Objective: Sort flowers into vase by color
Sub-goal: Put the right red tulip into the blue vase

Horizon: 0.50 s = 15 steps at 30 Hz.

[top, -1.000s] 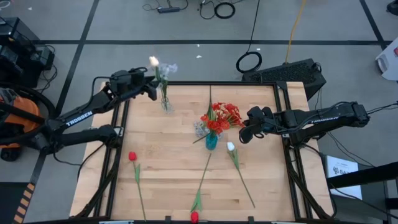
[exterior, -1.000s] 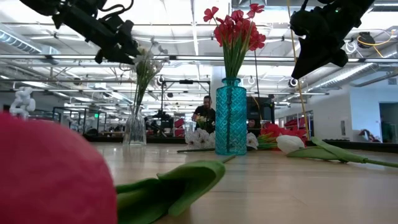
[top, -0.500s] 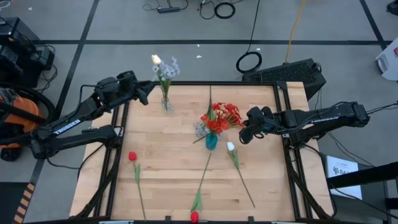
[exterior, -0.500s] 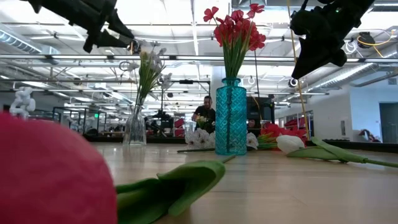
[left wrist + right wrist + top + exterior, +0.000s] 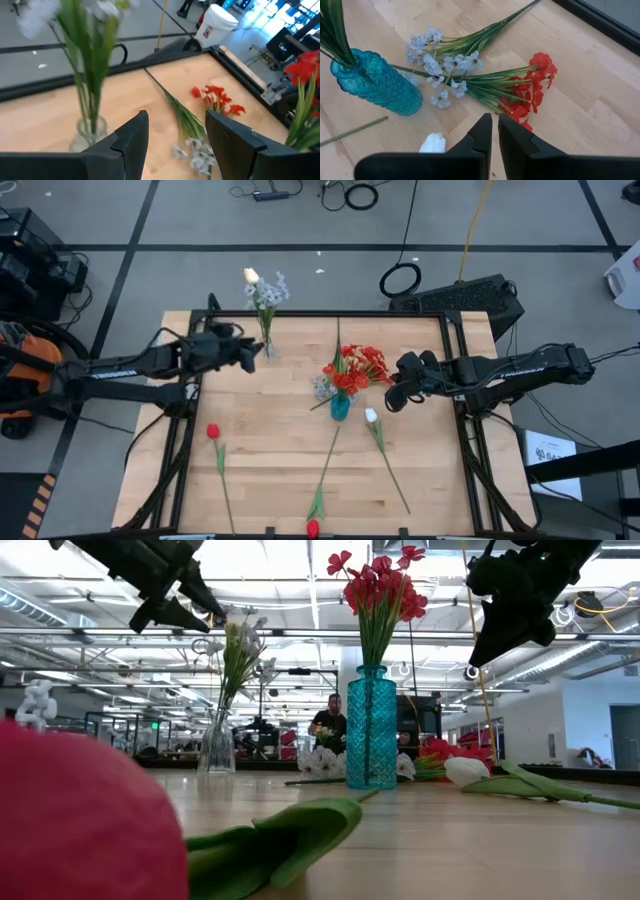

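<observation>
Left gripper [image 5: 255, 352] hovers beside the clear vase [image 5: 267, 345] holding white flowers [image 5: 262, 286], jaws wide and empty. Right gripper [image 5: 392, 394] hangs just right of the blue vase [image 5: 340, 407] holding red flowers [image 5: 358, 366], jaws nearly closed, empty.

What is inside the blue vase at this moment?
The blue vase holds a bunch of red flowers on green stems. The patterned glass hides the stem ends. No white or bluish blossoms show in it; a bluish sprig lies on the table beside it.
</observation>
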Each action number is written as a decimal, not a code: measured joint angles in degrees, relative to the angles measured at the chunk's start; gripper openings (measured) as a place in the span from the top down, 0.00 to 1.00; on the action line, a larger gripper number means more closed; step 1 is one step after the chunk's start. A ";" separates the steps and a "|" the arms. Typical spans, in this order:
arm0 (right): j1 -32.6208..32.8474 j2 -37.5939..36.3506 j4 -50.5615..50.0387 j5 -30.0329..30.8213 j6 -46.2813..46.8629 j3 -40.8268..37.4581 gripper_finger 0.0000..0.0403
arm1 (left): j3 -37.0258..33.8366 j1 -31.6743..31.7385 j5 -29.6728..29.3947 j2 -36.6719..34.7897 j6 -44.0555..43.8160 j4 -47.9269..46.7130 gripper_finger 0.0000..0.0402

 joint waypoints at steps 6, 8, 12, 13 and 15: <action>0.02 0.00 -0.07 -0.13 -0.38 0.00 0.94 | 1.43 -8.53 -5.13 6.24 -5.78 -1.02 0.50; 0.01 0.00 -0.29 -0.19 -0.61 0.00 0.94 | 3.17 -10.65 -6.37 8.71 -7.18 -2.18 0.50; 0.01 0.01 -0.73 -0.21 -1.87 0.00 0.94 | 6.55 -13.68 -7.23 13.51 -8.53 -3.33 0.50; 0.02 0.00 -0.72 -0.22 -1.87 0.00 0.94 | 7.40 -14.21 -7.29 14.49 -8.72 -3.29 0.50; 0.02 0.00 -0.72 -0.22 -1.71 0.00 0.94 | 9.30 -15.07 -7.33 16.64 -10.95 -4.43 0.50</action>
